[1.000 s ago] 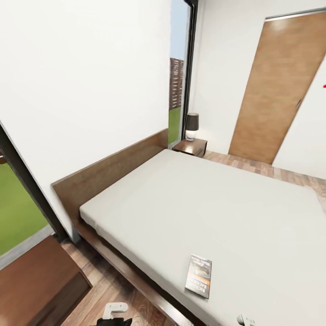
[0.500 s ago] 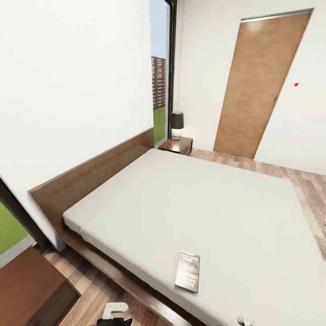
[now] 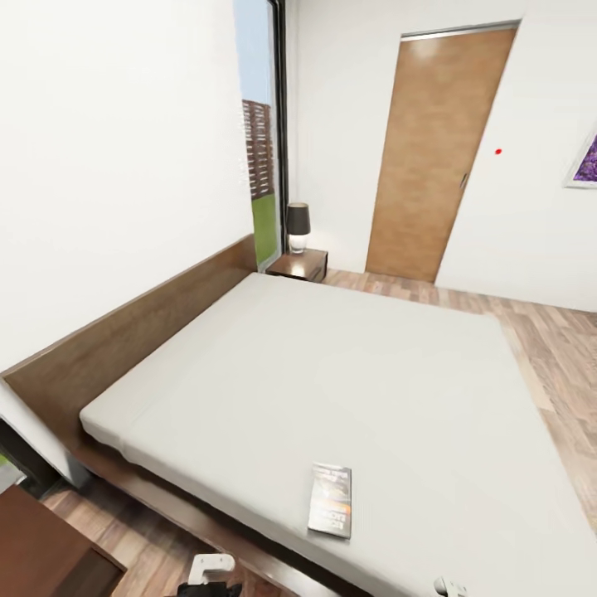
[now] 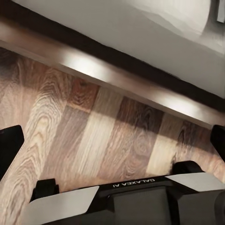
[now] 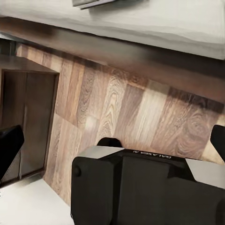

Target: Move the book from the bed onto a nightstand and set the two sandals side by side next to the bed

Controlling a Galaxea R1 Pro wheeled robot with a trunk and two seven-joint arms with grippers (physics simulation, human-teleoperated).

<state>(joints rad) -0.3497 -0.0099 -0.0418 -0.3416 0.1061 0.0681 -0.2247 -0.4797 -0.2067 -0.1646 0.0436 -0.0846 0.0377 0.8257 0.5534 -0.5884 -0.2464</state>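
The book point(image 3: 331, 500) lies flat on the light-grey mattress of the bed point(image 3: 348, 373), close to its near edge. One dark nightstand point(image 3: 299, 265) stands at the far end of the headboard, and the other nightstand point(image 3: 37, 547) is at the lower left beside me. My left gripper point(image 4: 112, 140) hangs open over the wood floor in front of the bed's base. My right gripper point(image 5: 112, 140) is open too, with nothing between its fingers, above the floor between the bed base and the near nightstand point(image 5: 28, 122). The sandals are out of view.
A small lamp point(image 3: 298, 225) stands on the far nightstand next to a tall window point(image 3: 259, 141). A brown door point(image 3: 435, 153) is in the back wall, with a framed picture point(image 3: 584, 162) to its right. Bare wood floor point(image 3: 555, 348) runs past the bed's foot.
The head view has swung to the right, so bed, book and door sit further left in the picture and the wall picture has come in. Nothing in the room moved.
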